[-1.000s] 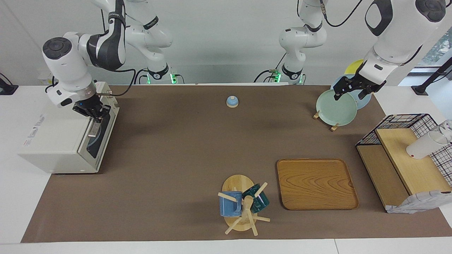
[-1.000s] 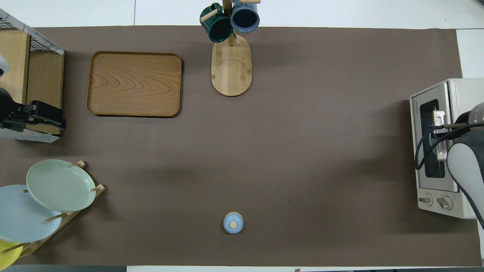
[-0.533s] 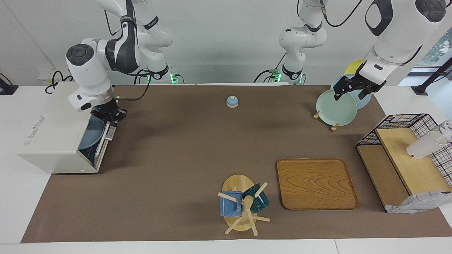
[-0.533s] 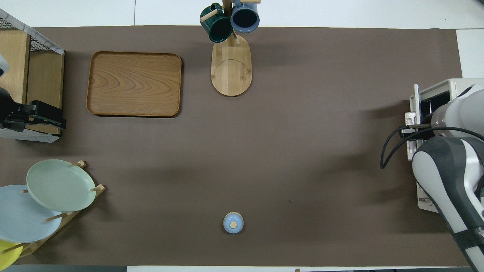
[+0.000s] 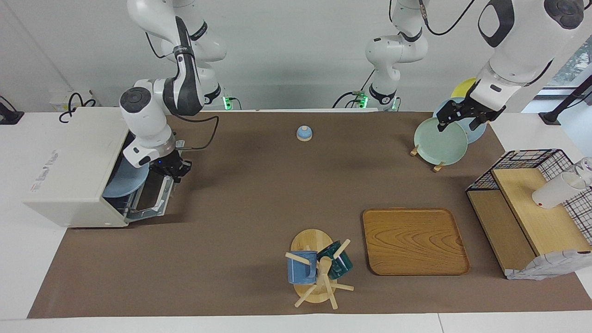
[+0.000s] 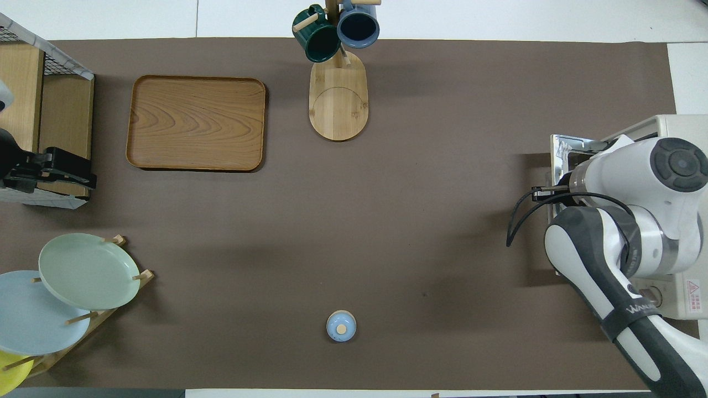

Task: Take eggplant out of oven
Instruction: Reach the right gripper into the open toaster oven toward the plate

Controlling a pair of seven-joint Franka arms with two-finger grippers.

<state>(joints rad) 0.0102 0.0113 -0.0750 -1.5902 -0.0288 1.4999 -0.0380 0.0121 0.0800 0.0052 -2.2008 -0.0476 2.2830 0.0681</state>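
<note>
Gripping the metal bar handle of the door (image 5: 155, 200), the right gripper (image 5: 175, 174) is closed at the front of the cream-white boxy toaster oven (image 5: 69, 171), which stands at the right arm's end of the table. That door hangs partly lowered, slanting outward. Inside the cavity a pale blue plate (image 5: 124, 180) is visible; the eggplant cannot be made out in either view. The left gripper (image 5: 459, 115) hovers with fingers spread near the wooden shelf unit, where the arm waits.
</note>
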